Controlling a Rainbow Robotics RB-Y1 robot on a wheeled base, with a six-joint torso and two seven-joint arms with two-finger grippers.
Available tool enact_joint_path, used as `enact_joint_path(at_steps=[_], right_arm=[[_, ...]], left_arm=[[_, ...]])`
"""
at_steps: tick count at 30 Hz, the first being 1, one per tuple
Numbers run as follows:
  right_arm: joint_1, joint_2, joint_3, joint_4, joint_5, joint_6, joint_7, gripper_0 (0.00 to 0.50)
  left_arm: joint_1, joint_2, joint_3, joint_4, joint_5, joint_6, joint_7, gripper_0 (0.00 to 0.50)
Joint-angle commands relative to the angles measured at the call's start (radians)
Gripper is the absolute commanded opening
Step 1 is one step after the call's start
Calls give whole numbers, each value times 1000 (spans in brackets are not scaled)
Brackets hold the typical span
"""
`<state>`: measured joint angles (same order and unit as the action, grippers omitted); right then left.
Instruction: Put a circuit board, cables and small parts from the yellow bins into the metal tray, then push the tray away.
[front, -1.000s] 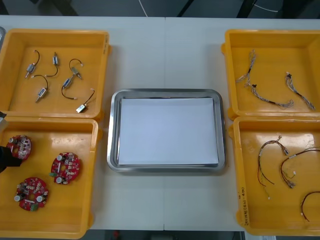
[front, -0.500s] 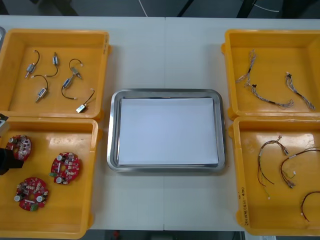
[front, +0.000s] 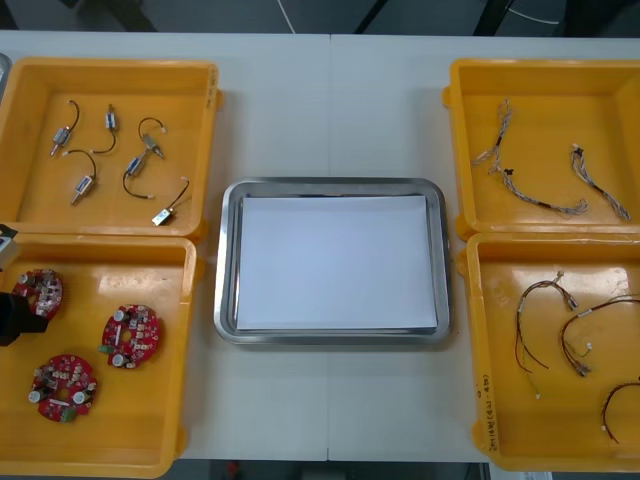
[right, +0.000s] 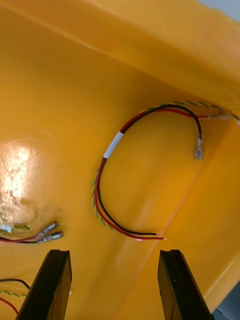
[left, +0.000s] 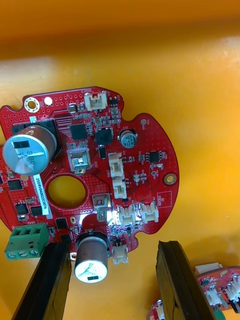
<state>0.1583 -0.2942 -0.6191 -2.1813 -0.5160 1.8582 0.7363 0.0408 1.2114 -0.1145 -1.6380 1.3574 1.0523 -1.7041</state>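
Three round red circuit boards lie in the near left yellow bin (front: 170, 270): one at its far left (front: 38, 292), one in the middle (front: 131, 335), one nearer (front: 63, 387). My left gripper (front: 8, 318) hangs at the bin's left edge beside the far-left board. In the left wrist view it (left: 112, 287) is open, and the board (left: 90, 165) lies flat just ahead, its silver capacitor reaching between the fingers (left: 45, 285). My right gripper (right: 112, 287) is open above a red, black and yellow cable (right: 112, 145) on a bin floor. The metal tray (front: 228, 262) holds only its white inside.
The far left bin (front: 200, 80) holds several small metal parts (front: 135, 165). The far right bin (front: 470, 90) has twisted cables (front: 530, 190); the near right bin (front: 480, 400) has red and yellow cables (front: 575, 320). More cable ends (right: 45, 232) lie by my right fingers.
The left gripper has held still at the bin's left edge, beside the far-left board. The right gripper has come lower, shifted a little and turned. Nothing else has moved.
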Motion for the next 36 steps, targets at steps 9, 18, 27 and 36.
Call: enact_joint_path(at_steps=[9,18,27,36], right_arm=[[-16,-20,44,60,36,-111,-48,500],[-19,-20,70,101,45,-171,-66,500],[-19,-20,104,170,48,-261,-92,500],[-16,-20,107,189,51,-271,-109,500]], left_arm=[[-25,48,-8,3,14,-9,-40,1],[-25,48,-8,1,37,-8,-40,0],[-27,53,62,-31,42,63,-39,0],[-27,51,182,-105,32,193,-26,0]])
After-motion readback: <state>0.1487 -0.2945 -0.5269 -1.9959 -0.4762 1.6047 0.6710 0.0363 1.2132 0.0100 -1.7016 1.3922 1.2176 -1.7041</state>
